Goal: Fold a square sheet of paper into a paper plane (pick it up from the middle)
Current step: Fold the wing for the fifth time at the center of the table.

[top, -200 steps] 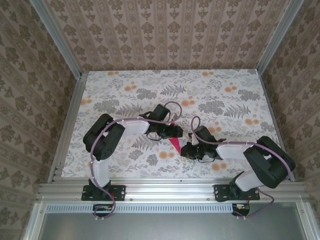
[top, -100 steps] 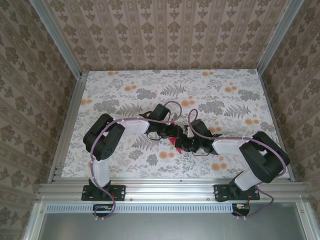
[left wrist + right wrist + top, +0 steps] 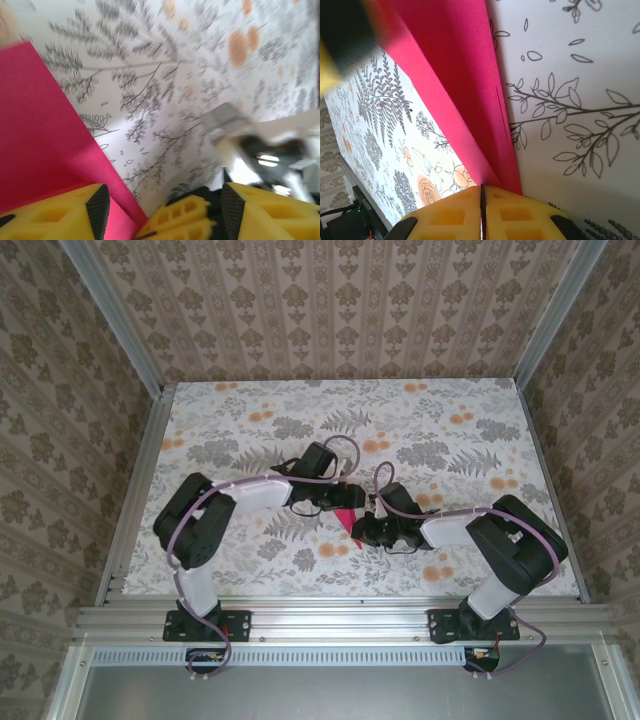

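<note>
On table [image 3: 470,455]: paper plane [image 3: 349,519] between left tool [image 3: 350,506] and right tool [image 3: 360,530].

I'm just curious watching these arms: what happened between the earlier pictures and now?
The right gripper shifted slightly left and stayed nearly closed at the red paper plane. The left arm's elbow drew back to the left; the left gripper stands open by the paper. The plane has hardly shifted on the floral table.
</note>
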### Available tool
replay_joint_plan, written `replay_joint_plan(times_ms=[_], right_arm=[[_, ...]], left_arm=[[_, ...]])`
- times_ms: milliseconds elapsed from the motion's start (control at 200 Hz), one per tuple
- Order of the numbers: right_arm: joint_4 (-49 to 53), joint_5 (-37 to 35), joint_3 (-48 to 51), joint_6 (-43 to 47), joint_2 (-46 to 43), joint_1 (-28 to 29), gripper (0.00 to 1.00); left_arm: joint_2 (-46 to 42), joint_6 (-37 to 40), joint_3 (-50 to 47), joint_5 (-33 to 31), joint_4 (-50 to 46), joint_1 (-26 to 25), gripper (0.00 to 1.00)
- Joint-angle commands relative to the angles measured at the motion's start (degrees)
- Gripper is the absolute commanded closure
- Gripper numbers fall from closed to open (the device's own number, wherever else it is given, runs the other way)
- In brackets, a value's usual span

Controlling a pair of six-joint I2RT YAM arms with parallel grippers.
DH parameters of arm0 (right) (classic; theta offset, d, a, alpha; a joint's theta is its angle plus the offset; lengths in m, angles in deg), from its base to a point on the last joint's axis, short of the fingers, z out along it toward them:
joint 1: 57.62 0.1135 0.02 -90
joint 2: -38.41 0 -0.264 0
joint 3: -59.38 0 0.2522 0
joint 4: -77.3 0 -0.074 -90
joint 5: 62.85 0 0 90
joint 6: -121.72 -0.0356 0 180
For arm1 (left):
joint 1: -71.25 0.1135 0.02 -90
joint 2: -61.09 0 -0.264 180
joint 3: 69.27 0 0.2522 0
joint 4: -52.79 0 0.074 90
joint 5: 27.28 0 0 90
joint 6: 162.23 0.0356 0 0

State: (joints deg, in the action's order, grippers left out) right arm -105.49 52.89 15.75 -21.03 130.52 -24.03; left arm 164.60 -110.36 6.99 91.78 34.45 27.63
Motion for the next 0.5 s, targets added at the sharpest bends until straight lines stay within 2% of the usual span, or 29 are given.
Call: replay_joint_plan(times_ms=[0,145,310,495], right_arm=[[5.11,-2.44,2.64,0.19,3.63,0.17,0.9],[4.57,-2.14,2.23,-0.07,4.39,0.17,0.9],[4.92,-2.25,1.65,-0.29,4.79,0.16,0.9],[5.39,-2.21,1.65,-0.24,5.3,0.17,0.9]], left_arm=[[-6.65,-0.44,-1.95,-3.21,-0.46,2.23,0.34],[-9.85,-0.85,-6.5,-4.65,-0.15,3.62,0.35],[-9.93,-2.95,-11.58,-1.1,6.03,3.76,0.36],[-7.35,-2.67,-11.35,1.19,9.02,3.11,0.37]])
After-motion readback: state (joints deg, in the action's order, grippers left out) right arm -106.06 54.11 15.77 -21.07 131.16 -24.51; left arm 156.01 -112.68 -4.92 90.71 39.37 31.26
